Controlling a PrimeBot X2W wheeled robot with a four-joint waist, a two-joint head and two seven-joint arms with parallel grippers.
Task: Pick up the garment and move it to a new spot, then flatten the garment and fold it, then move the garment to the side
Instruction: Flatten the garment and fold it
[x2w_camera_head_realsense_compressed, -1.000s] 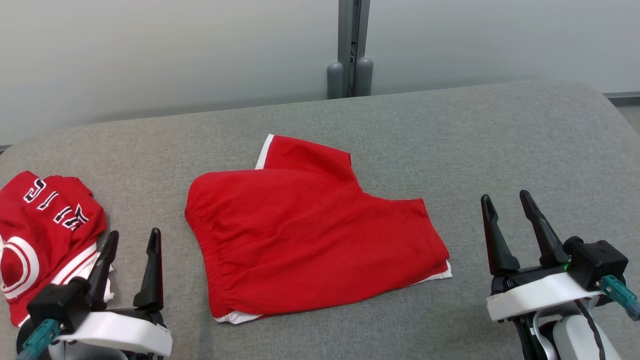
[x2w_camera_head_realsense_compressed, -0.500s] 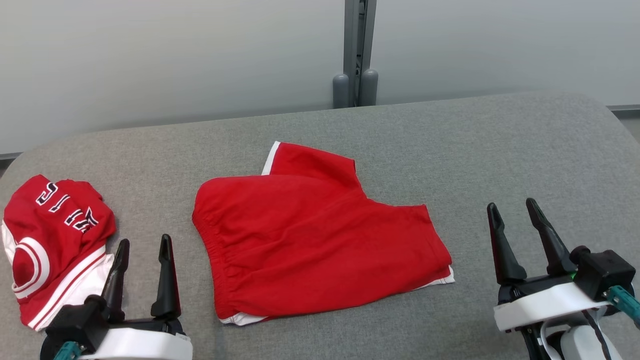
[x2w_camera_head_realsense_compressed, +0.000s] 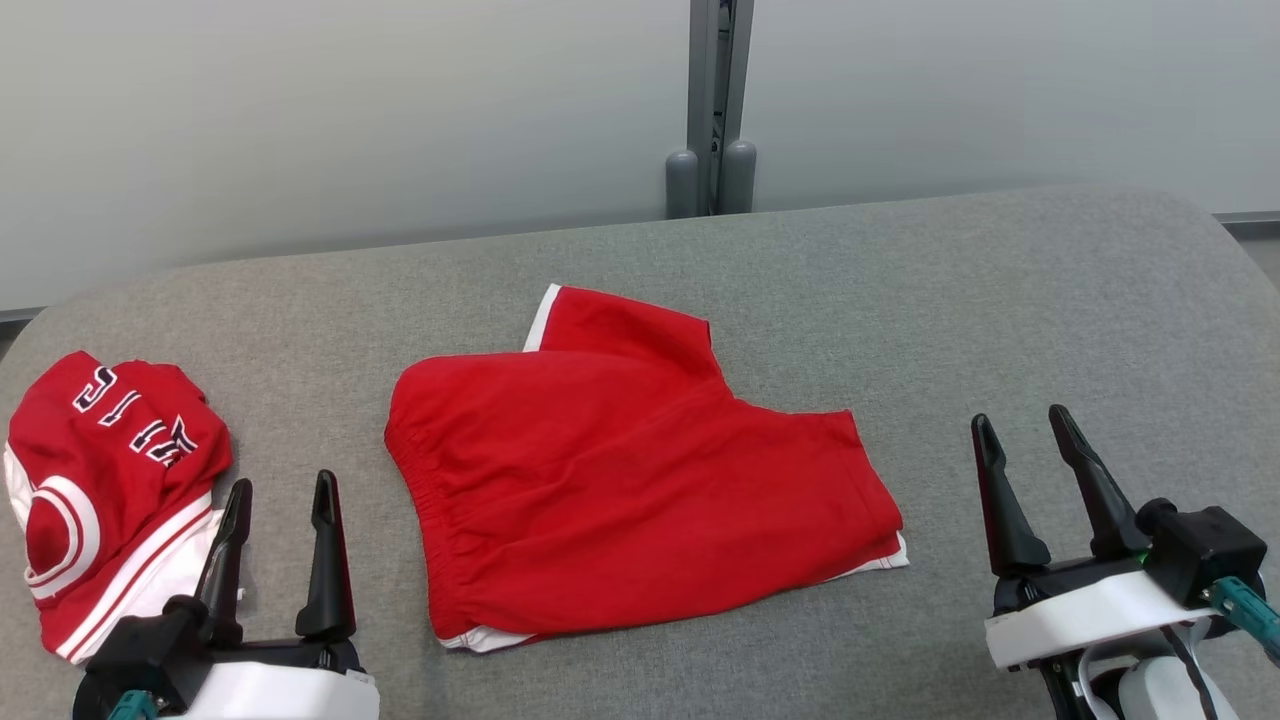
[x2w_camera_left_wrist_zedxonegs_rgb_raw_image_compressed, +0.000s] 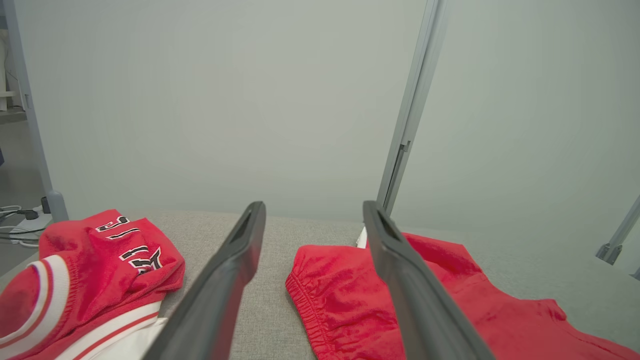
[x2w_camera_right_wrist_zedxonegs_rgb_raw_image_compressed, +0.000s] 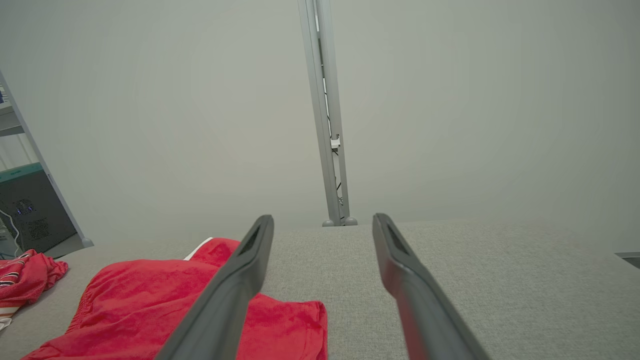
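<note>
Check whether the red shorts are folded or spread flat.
Folded: the red shorts lie doubled over, a second layer's white-trimmed edges peeking out underneath.

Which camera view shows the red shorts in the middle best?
The head view: the red shorts lie whole and uncovered there. The left wrist view shows mainly their waistband end; the right wrist view cuts them off at its bottom edge.

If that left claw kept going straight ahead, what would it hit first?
Likely nothing soon: the left gripper points along the bare table strip between the jersey and the red shorts, toward the back wall. It is raised above the table, but its exact height is unclear.
</note>
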